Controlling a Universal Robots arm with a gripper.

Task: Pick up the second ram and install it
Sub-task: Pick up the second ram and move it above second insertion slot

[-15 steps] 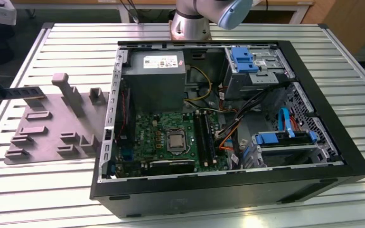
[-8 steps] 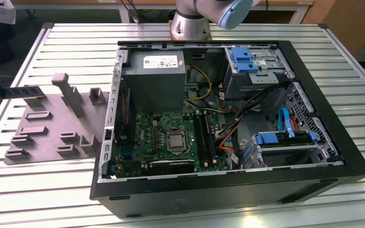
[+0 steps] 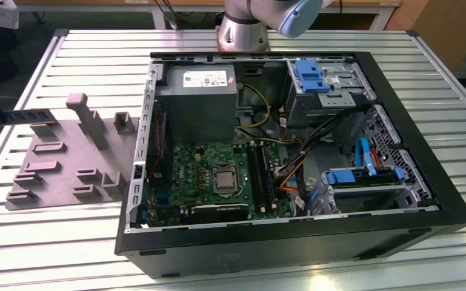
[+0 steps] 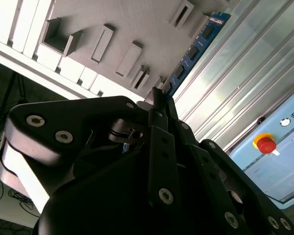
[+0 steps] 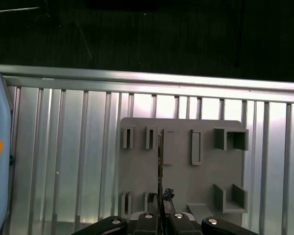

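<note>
The gripper (image 4: 158,100) is clamped narrow on one end of the second ram (image 4: 193,49); the stick juts straight out from the fingertips; in the exterior view it is held level over the grey fixture plate (image 3: 63,163) on the slatted table (image 3: 55,242), well apart from the open computer case (image 3: 297,254) at the exterior view's right.

The case (image 3: 297,239) lies open on top, leaving the memory sockets (image 3: 261,173) reachable from above, though orange cables (image 3: 293,170) crowd just beside them. Grey fixture blocks (image 3: 87,118) stand upright close beside the second ram (image 4: 193,49) clamped in the gripper (image 4: 158,98).
</note>
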